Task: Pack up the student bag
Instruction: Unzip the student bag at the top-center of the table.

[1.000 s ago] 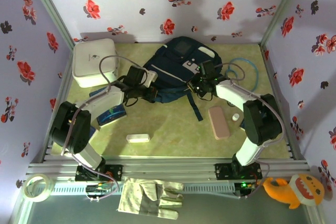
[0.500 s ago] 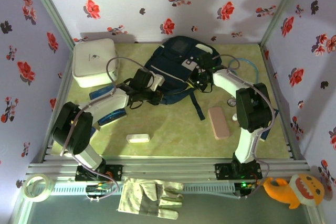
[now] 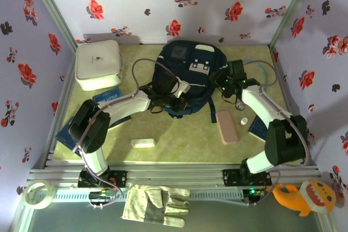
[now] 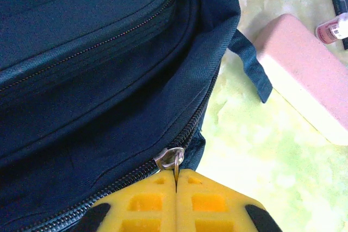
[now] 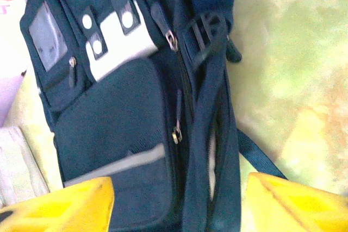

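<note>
Top external shows one student bag [image 3: 187, 66] and one white box [image 3: 98, 64].

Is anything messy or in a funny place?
Nothing looks spilled or broken. Three things lie outside the table: a roll of tape by the left front corner, a work glove just past the front rail, and an orange plush toy by the right front corner.

Green table [image 3: 185, 134] with student bag [image 3: 187, 74], white box [image 3: 98, 64], pink case [image 3: 226, 127], small white block [image 3: 143, 143], blue booklet [image 3: 109, 96].
</note>
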You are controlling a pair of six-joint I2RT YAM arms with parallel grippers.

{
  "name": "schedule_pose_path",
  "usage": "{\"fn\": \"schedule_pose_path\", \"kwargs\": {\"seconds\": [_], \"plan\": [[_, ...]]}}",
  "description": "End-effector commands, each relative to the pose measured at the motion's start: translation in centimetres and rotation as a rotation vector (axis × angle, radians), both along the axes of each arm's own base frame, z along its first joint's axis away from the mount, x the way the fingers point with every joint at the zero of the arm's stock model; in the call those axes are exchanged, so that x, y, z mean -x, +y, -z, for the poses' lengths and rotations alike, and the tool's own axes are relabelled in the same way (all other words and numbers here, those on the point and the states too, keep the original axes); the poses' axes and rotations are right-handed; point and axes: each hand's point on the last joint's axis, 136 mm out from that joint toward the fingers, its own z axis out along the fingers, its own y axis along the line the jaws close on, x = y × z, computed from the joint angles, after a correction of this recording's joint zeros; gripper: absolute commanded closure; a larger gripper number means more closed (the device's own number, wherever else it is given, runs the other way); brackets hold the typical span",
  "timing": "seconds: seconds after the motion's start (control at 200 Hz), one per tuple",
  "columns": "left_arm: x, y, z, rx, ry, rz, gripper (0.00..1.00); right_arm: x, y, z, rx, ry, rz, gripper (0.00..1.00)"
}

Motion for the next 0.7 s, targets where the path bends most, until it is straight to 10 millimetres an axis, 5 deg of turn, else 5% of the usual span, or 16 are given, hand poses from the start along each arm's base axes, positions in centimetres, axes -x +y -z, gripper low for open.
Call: {"fn": "schedule_pose_path", "kwargs": {"seconds": [0.0, 0.3, 0.44, 0.695], "plan": [[0.1, -1.3, -1.1, 0.035, 0.014, 0.018, 1.0, 1.3, 1.4, 2.3, -0.128, 0.061, 0.043, 0.29], [0.3, -1.2, -0.9, 0.025, 0.024, 0.018, 1.0, 1.5, 5.9, 4.4, -0.216, 0.122, -0.013, 0.27], [0.3, -1.1, -1.0, 0.023, 0.023, 0.019, 1.0, 1.6, 6.2, 5.9, -0.217, 0.158, -0.002, 0.38], [0.3, 0.2, -1.0, -0.022, 0.006, 0.023, 1.0, 1.3, 4.9, 7.3, -0.129, 0.165, 0.011, 0.74]]}}
